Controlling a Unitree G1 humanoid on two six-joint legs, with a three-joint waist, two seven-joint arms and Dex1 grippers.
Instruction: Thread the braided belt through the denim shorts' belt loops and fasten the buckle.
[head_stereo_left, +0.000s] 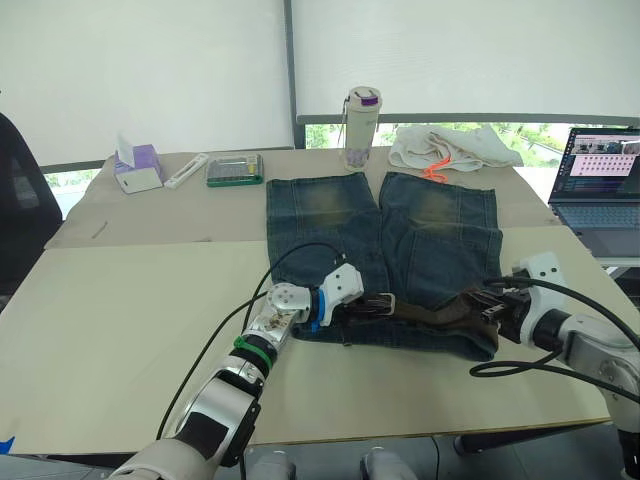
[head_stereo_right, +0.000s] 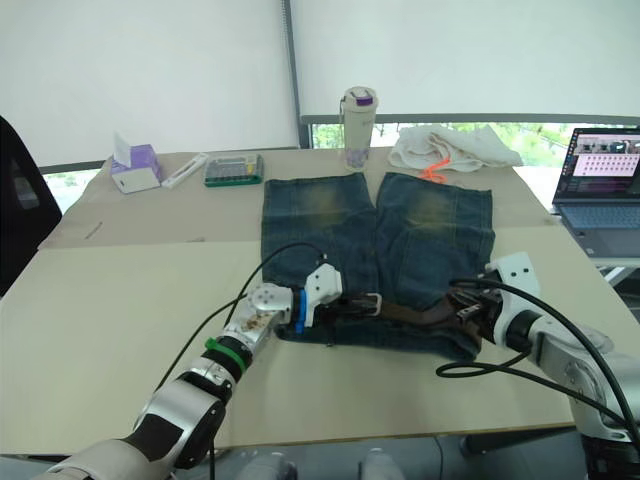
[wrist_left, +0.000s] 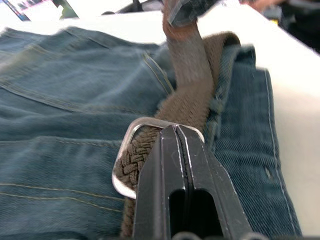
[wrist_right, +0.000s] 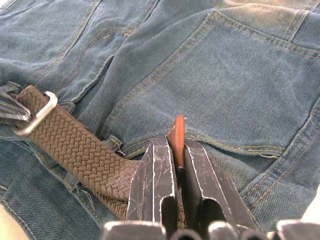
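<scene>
The denim shorts (head_stereo_left: 330, 215) lie flat on the table with the waistband nearest me. The braided belt (head_stereo_left: 440, 315) runs along the waistband. My left gripper (head_stereo_left: 362, 302) is at the belt's left end, its fingers (wrist_left: 176, 145) shut on the buckle (wrist_left: 131, 150). To the right, my right gripper (head_stereo_left: 490, 305) is shut on the belt's reddish-brown tip (wrist_right: 176, 135), held just above the denim. In the right wrist view the belt (wrist_right: 80, 150) passes by a small belt loop (wrist_right: 114, 145) on the waistband; whether it goes through it I cannot tell.
Behind the shorts stand a bottle (head_stereo_left: 361, 127) and a crumpled white cloth (head_stereo_left: 452, 148). A laptop (head_stereo_left: 605, 185) is open at the far right. A tissue box (head_stereo_left: 138, 168) and a green-rimmed box (head_stereo_left: 235, 169) sit at the back left. Black cables (head_stereo_left: 290, 265) arc over the left arm.
</scene>
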